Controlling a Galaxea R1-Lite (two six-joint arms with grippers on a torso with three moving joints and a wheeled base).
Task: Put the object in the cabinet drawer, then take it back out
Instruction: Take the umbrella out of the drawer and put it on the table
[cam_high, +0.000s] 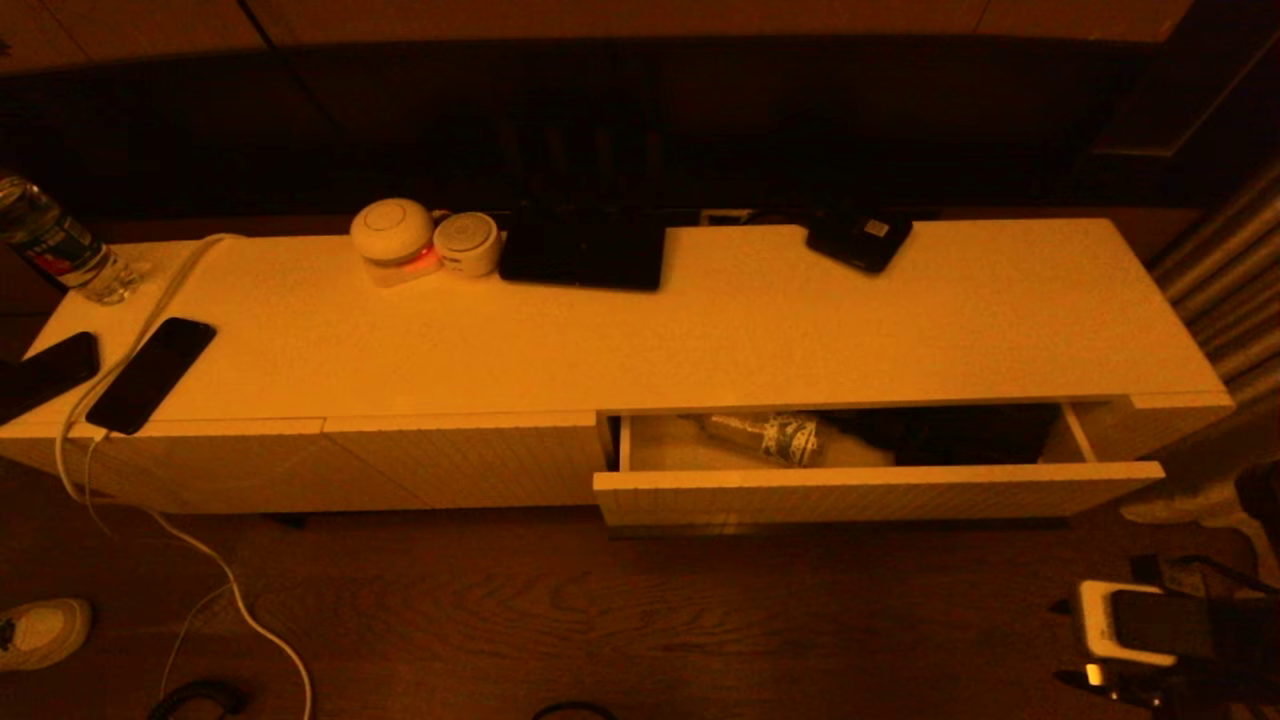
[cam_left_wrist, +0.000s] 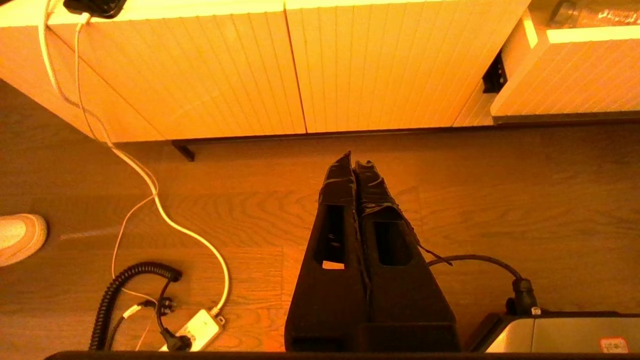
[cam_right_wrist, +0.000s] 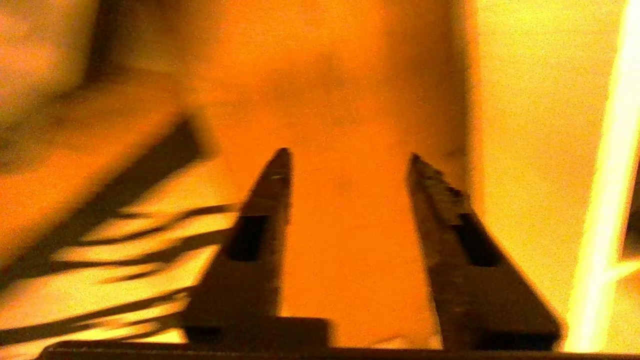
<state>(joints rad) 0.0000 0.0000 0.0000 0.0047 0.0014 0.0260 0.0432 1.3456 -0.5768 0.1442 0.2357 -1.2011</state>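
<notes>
2 grippers here, and neither is holding anything. The cabinet drawer (cam_high: 880, 490) sits pulled out at the right half of the low white cabinet (cam_high: 640, 330), and the object (cam_high: 770, 436), some kind of wrapped bottle or tube lying on its side, rests inside toward the drawer's left end, partly under the cabinet top's edge. Something dark fills the right part of the drawer, can't tell what. The left gripper (cam_left_wrist: 354, 165) hangs low over the wood floor (cam_high: 520, 610) on the near side of the cabinet, fingers pressed together, empty and parked. The right gripper (cam_right_wrist: 347, 157) has its fingers spread apart with nothing between them, and its view is too smeared to say exactly where it is. My guess is the put-in half is done and the take-out is next. To do it well, I'd come in from above the open gap, not from the front, line the fingers across the object's narrow width, and mind the overhanging top so the wrist doesn't clip it.
</notes>
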